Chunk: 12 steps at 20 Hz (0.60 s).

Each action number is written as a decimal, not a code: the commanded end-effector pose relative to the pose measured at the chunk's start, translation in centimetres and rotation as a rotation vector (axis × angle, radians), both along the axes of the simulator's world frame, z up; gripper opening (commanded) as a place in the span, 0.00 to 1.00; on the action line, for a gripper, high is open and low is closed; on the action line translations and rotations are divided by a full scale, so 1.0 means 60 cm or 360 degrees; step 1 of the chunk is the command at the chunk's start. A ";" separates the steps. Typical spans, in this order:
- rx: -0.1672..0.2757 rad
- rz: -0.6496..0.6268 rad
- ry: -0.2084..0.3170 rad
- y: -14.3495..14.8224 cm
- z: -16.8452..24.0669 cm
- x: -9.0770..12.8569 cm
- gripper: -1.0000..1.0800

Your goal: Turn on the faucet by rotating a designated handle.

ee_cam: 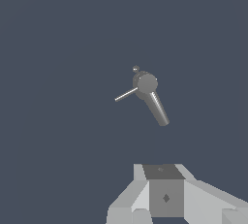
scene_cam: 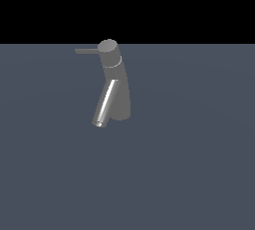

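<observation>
The dark grey faucet (scene_cam: 117,87) stands upright in the middle of the exterior view, its shiny spout (scene_cam: 106,103) slanting down toward the floor. The thin grey handle (scene_cam: 87,51) juts level from the round cap toward the exterior view's left. In the wrist view I look down on the faucet (ee_cam: 147,83) from well above, with the slim handle (ee_cam: 125,94) and the thicker spout (ee_cam: 158,108) spreading from the cap. Only part of my gripper (ee_cam: 163,172) shows at the picture's edge, far from the faucet and touching nothing. The exterior view does not show the arm.
A flat blue-grey floor (scene_cam: 199,164) spreads around the faucet, with black background behind it. A small round knob (ee_cam: 135,68) shows beside the cap in the wrist view.
</observation>
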State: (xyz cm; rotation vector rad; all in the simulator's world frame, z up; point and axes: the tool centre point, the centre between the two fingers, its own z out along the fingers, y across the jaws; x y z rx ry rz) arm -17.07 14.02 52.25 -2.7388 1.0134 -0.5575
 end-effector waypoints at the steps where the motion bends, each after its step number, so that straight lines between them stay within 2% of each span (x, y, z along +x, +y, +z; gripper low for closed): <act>1: 0.0034 -0.0104 -0.0048 0.019 -0.006 0.023 0.00; 12: 0.0195 -0.0562 -0.0205 0.069 -0.077 0.139 0.00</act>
